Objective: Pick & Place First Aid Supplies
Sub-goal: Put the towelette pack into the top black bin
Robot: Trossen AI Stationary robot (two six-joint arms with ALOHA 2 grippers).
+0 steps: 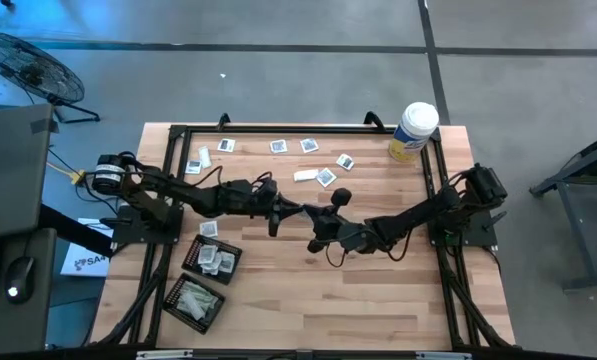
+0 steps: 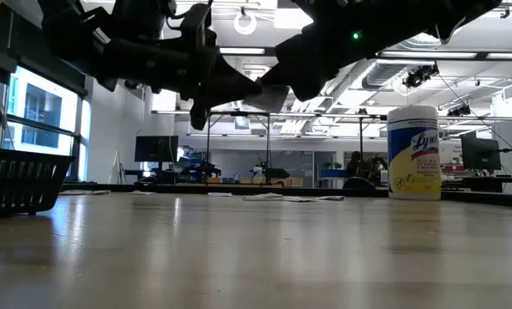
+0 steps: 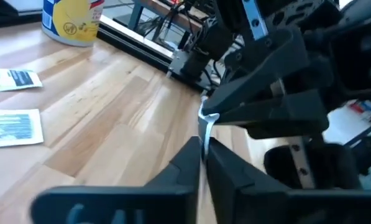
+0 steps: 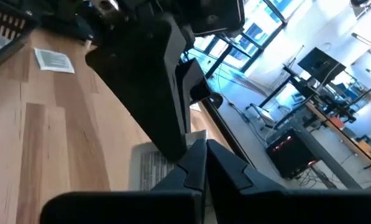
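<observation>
Both arms meet over the middle of the wooden bench [image 1: 308, 300], raised well clear of its surface. The left gripper [image 1: 290, 209] reaches in from its side and the right gripper [image 1: 311, 213] from the other, tip to tip, with one small flat packet [image 3: 207, 127] between them. From the left wrist, the left fingers [image 3: 184, 163] are pressed together on the packet's lower edge, while the right gripper's dark fingers pinch its upper edge — so both are clamped on the same thin white piece. From the right wrist, the right fingers [image 4: 225, 163] sit closed with almost no gap, and a grey-white pad [image 4: 149, 163] shows just behind them against the left gripper's black body. In the low view a pale sliver [image 2: 271, 97] hangs between the two dark arms, high above the bench.

The other first aid supplies [image 1: 309, 146] lie scattered along the far side of the bench — square pads and narrow white wrappers, none touching the grippers. Two of them [image 3: 13, 124] show flat on the wood beside the left arm's reach. A large white canister with a yellow label [image 1: 414, 131] stands upright at the far right corner. Two small black mesh trays [image 1: 211, 257] sit near the left arm's base, each holding packets; the nearer tray [image 1: 195, 301] holds pale green ones.
</observation>
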